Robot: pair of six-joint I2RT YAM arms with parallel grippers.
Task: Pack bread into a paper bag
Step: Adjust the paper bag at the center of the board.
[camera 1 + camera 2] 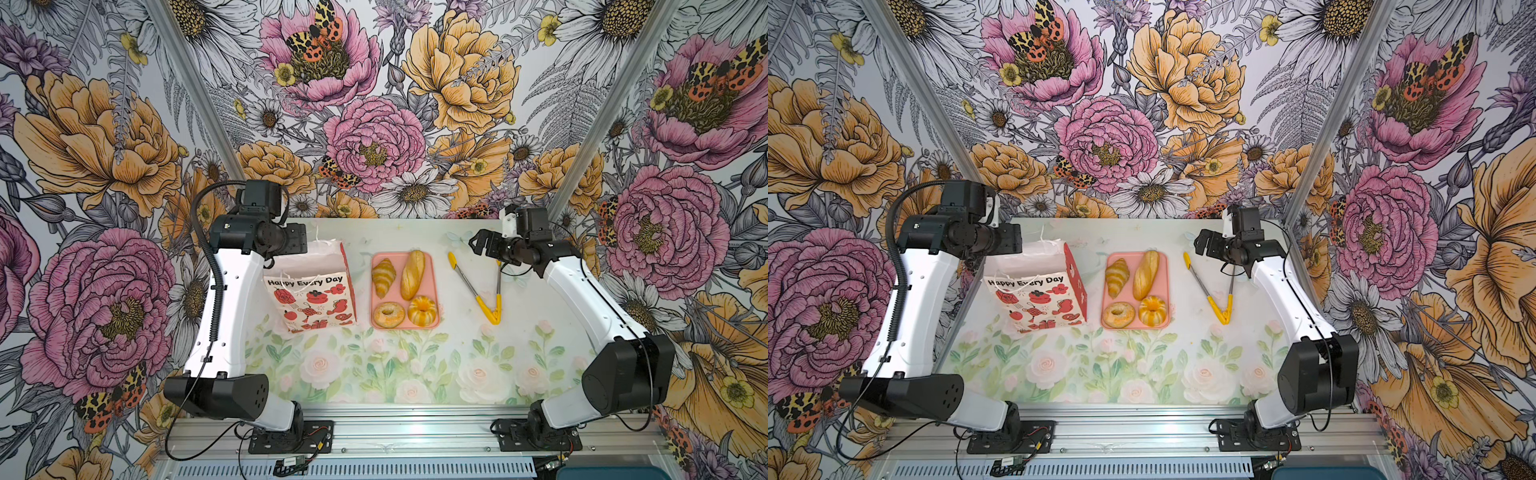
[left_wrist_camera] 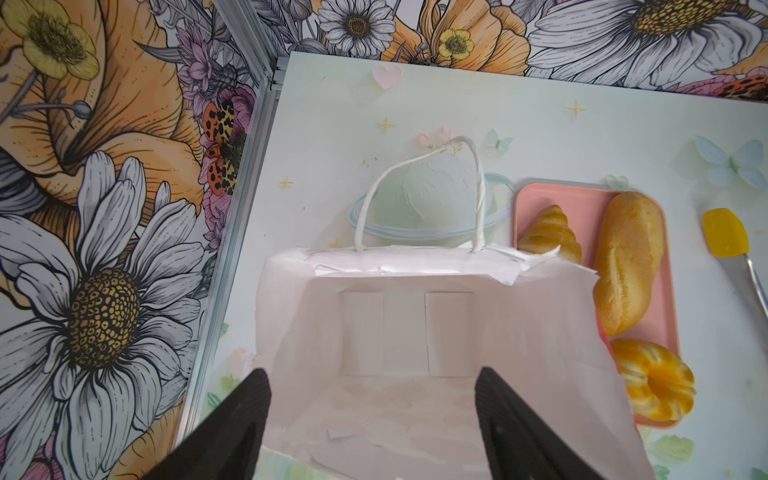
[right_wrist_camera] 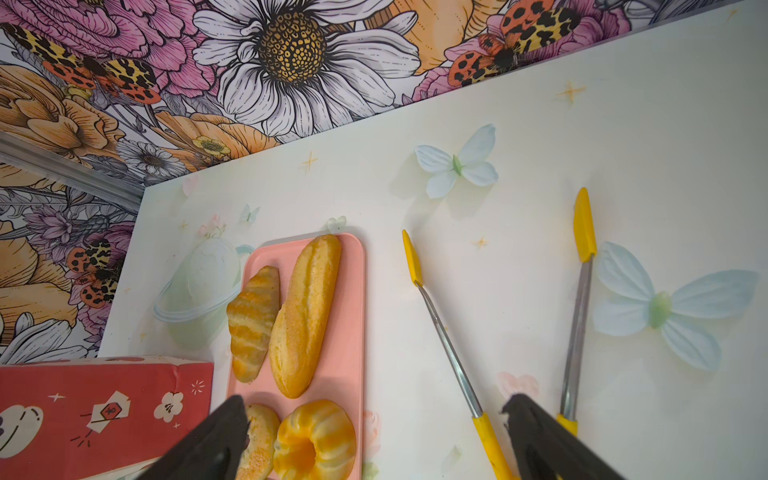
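The paper bag [image 1: 311, 293] stands upright at the table's left, white with red prints, its mouth open. My left gripper [image 2: 372, 374] hangs open just over that mouth, looking down into the bare white inside [image 2: 407, 332]; nothing is between its fingers. The bread lies on a pink tray [image 1: 433, 284] right of the bag: a croissant [image 1: 383, 276], a long loaf [image 1: 412, 274], a bagel [image 1: 388, 314] and a fluted ring bun [image 1: 422, 310]. My right gripper [image 1: 478, 246] is open and empty, in the air at the back right, above the tongs' far ends.
Yellow-tipped metal tongs [image 1: 482, 299] lie spread in a V right of the tray, seen close in the right wrist view too, as tongs [image 3: 449, 353]. Flowered walls close in the table on three sides. Both arm bases sit at the front rail.
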